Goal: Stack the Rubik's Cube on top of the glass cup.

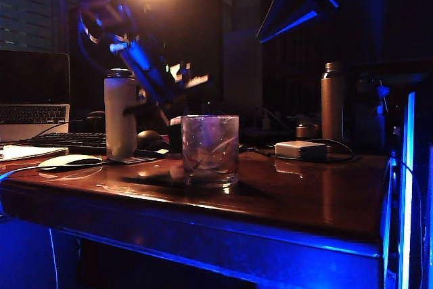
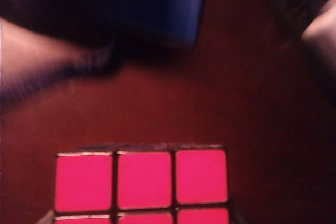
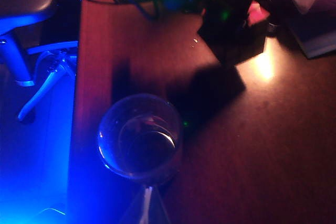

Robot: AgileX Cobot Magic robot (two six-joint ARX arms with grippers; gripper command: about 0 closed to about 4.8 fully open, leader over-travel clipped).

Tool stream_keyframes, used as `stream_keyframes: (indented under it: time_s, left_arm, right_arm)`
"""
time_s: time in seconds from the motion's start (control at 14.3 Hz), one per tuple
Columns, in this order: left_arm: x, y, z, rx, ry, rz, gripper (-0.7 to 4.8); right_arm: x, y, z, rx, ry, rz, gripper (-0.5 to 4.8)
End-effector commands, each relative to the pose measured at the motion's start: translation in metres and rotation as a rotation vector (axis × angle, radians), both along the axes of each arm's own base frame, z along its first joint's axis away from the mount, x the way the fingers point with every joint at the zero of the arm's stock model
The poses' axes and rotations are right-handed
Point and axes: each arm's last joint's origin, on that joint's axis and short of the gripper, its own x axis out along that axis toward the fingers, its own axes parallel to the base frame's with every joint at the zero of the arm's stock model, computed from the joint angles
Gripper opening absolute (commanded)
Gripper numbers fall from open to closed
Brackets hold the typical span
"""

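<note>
The glass cup [image 1: 210, 148] stands empty near the table's [image 1: 304, 201] front edge, the left gripper [image 2: 173, 51] closed on the Rubik's Cube [image 2: 142, 179] behind it, the right gripper shut overhead.

The glass cup [image 1: 210, 148] stands upright near the bench's [image 1: 304, 197] front edge; behind it toward the left a bottle [image 1: 120, 114], toward the right a box [image 1: 300, 149] and a second bottle [image 1: 332, 101]; Rubik's Cube [image 2: 142, 184] is held above the bench in the left gripper
</note>
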Motion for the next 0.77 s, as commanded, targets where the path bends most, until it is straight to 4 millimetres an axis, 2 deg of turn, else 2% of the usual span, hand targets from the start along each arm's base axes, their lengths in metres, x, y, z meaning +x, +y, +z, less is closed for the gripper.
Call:
stream_keyframes:
  time_s: [0.07, 0.42, 0.56, 0.77]
  left_arm:
    - [-0.006, 0.002, 0.018, 0.002, -0.026, -0.021, 2.1]
    - [-0.03, 0.011, 0.057, 0.067, -0.043, -0.121, 2.11]
    - [-0.047, 0.015, 0.085, 0.013, -0.056, -0.171, 2.11]
    - [-0.067, 0.018, 0.106, -0.053, -0.012, -0.252, 2.11]
  right_arm:
    - [0.0, 0.001, 0.005, 0.014, -0.023, 0.006, -0.01]
    - [0.0, 0.001, 0.005, 0.014, -0.027, 0.005, -0.01]
    - [0.001, 0.001, 0.005, 0.016, -0.032, 0.005, -0.01]
    - [0.001, 0.001, 0.006, 0.021, -0.046, 0.003, -0.01]
